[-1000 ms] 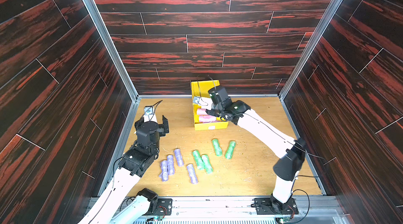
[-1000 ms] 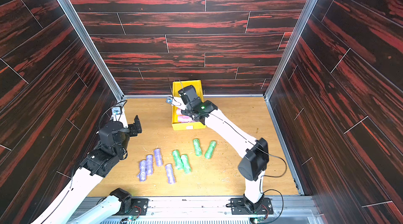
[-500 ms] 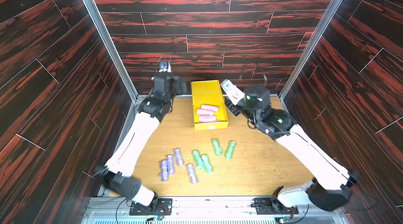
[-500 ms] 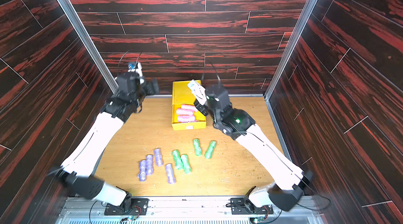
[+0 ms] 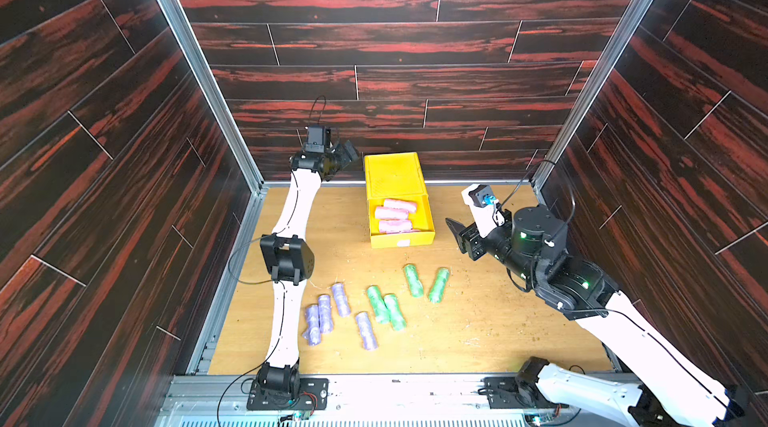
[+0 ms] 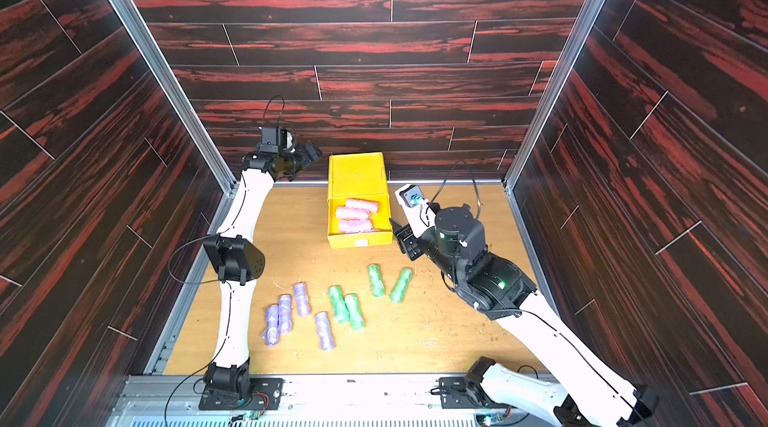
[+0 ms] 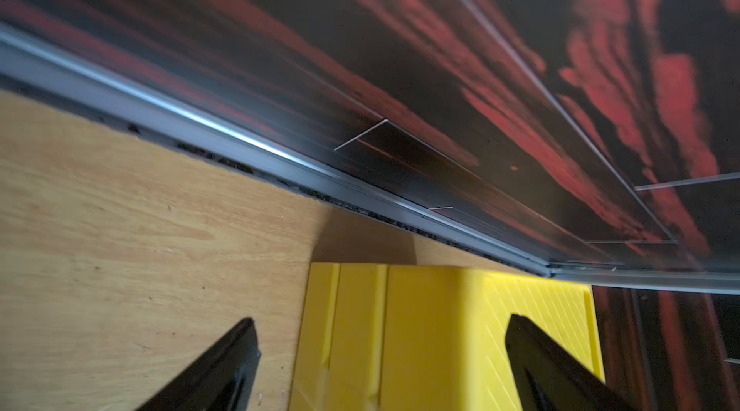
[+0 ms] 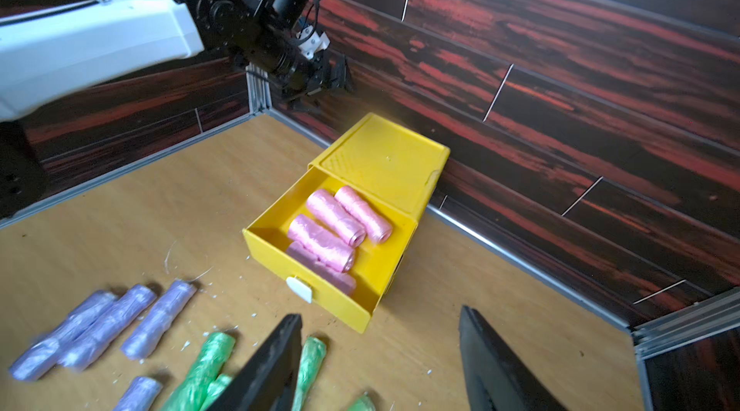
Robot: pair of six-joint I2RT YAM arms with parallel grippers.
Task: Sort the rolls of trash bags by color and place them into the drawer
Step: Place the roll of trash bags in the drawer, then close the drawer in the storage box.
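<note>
Dark red-and-black walls (image 5: 374,30) stand around a light wooden surface (image 5: 478,329). At the back wall sits the yellow drawer box (image 5: 392,171). Its top drawer (image 5: 401,240) is pulled out toward the robot.

Four pink rolls (image 8: 332,229) lie inside it, side by side, with their long way going across the drawer. Four green rolls (image 5: 413,279) and four purple rolls (image 5: 324,314) lie on the surface in front. They point mostly from front to back, a bit slanted.

The right tool (image 5: 459,233) hangs just beside the open drawer, spread apart and empty. The left tool (image 5: 348,152) is up by the box's back corner, spread wide and empty too.

I think pink is finished. Next, the top drawer likely needs a straight push shut, with the box kept from sliding. Then another drawer must be opened for green or purple.
</note>
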